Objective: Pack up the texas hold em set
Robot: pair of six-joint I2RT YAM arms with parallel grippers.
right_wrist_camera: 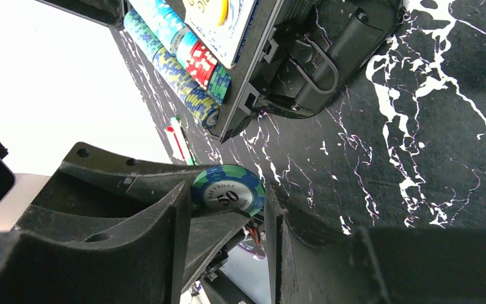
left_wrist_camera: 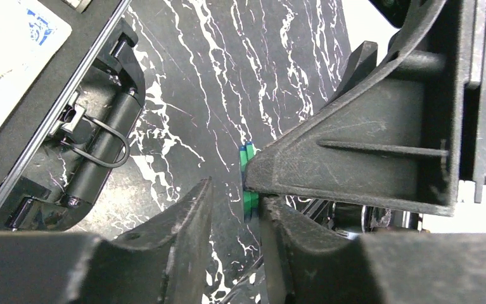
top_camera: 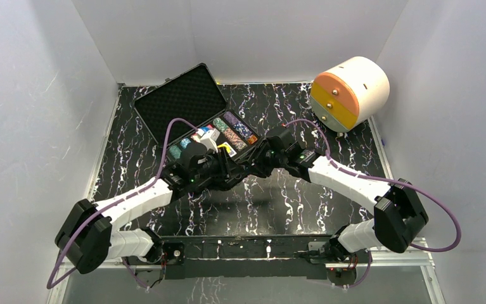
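The black case (top_camera: 164, 95) lies open at the back left, its tray holding rows of multicoloured poker chips (top_camera: 230, 130) and a card deck (left_wrist_camera: 6, 63). In front of it the two grippers meet over the table. My right gripper (right_wrist_camera: 229, 193) is shut across the rim of a green-and-blue "50" chip (right_wrist_camera: 227, 189). That chip (left_wrist_camera: 248, 180) shows edge-on in the left wrist view. My left gripper (left_wrist_camera: 235, 196) stands around it: one finger (left_wrist_camera: 278, 221) lies against its face and the other finger (left_wrist_camera: 189, 215) is still a gap away.
A big white cylinder with orange and yellow drawers (top_camera: 348, 92) lies at the back right. The case handle (left_wrist_camera: 101, 158) faces the grippers. A thin green-and-white thing with a red piece by it lies on the table beside the case. White walls close in three sides.
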